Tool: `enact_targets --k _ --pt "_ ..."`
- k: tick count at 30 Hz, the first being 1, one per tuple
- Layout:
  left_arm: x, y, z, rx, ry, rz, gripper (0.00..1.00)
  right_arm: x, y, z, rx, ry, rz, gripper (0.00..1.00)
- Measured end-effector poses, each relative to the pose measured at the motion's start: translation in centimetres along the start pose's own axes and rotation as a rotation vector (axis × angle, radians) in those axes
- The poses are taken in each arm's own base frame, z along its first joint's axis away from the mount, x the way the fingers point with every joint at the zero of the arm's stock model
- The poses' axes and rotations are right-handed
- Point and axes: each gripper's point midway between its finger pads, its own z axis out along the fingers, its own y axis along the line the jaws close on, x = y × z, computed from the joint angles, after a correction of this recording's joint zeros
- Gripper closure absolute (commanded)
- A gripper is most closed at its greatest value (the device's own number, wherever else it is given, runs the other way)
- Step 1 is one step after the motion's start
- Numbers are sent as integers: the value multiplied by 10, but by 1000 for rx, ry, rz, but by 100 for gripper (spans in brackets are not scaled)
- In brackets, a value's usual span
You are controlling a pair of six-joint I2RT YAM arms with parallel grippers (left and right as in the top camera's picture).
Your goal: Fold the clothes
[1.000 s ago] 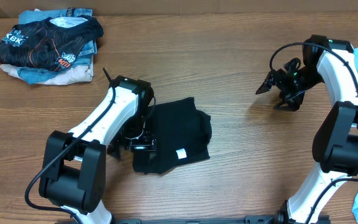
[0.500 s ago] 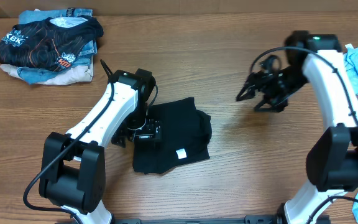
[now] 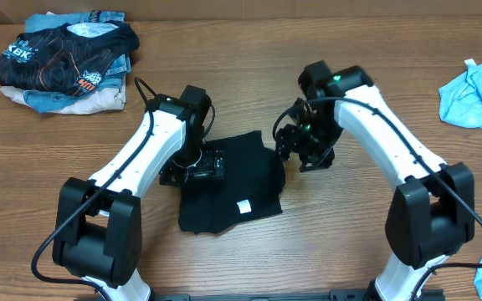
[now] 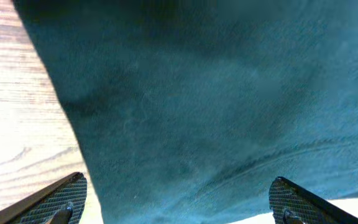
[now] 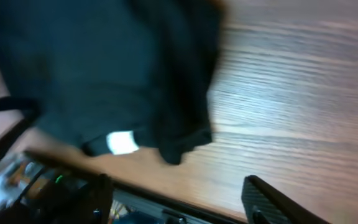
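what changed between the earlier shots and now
The right gripper swung left across the table to the right edge of the black T-shirt, jaws open, holding nothing. The left gripper shifted slightly right, over the shirt's left part, also open. The T-shirt, the clothes pile at top left and the blue cloth stayed put.

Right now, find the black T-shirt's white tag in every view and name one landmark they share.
Overhead: the white tag sits low on the black T-shirt, just below picture centre.
Left wrist: not in it; only dark fabric and wooden table.
Right wrist: lower left, near the shirt's edge.
Shared landmark: the shirt's edge against the table.
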Motion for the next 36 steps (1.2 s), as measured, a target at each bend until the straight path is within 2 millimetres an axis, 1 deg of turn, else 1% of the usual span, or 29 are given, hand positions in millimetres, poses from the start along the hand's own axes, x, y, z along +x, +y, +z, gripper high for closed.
enact_targets --k 2,5,7,9,13,18,27,30,34,36 --pt "-4 -2 1 7 -12 -7 3 -3 -9 10 32 -13 38 28" --pt "-11 -4 7 12 -21 -11 2 -7 -18 26 37 -23 69 29" --pt "-13 -4 14 8 -11 -16 2 -3 -22 37 30 -7 88 30" --pt "-15 -4 22 2 3 -24 2 -1 -23 41 25 3 98 32" --pt "-17 -2 37 -13 37 -38 2 4 -24 46 16 23 116 44" --pt "-16 2 53 -25 83 -54 3 6 -23 46 8 33 123 43" --pt "-17 3 53 -10 91 -69 2 -4 -12 46 -39 -3 95 44" --pt "-18 3 53 -9 91 -70 2 -1 -7 48 -40 3 82 53" --pt "-18 3 53 -9 91 -70 2 2 2 53 -38 7 61 55" --pt "-18 3 53 -9 91 -70 2 2 5 55 -39 0 50 64"
